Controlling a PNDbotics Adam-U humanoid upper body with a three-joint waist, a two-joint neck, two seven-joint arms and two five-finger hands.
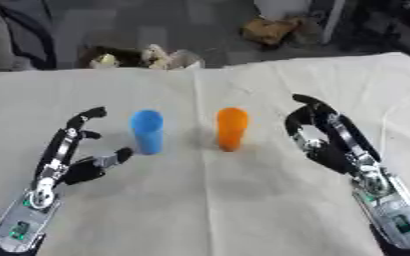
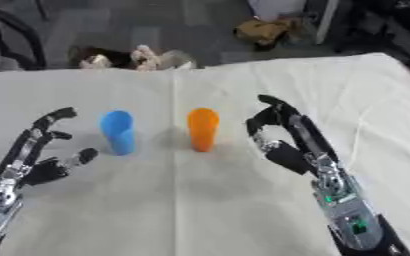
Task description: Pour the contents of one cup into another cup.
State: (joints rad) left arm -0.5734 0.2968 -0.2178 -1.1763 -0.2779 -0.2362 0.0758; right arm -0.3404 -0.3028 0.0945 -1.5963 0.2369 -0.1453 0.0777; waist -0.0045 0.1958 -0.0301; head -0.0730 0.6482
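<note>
Neither cup is being held yet, so the pour is looking wholly undone. The left hand and right hand are hovering spread wide, flanking the upright blue cup and orange cup; their contents are not showing.

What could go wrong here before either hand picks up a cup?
The blue cup and orange cup are tall, narrow and stand apart on a creased white cloth, so a sideways nudge from the left hand or right hand might tip one. Both hands are open beside the cups, touching neither. Gripping one could also bump its neighbour. What the cups hold cannot be seen, so a spill is possible.
</note>
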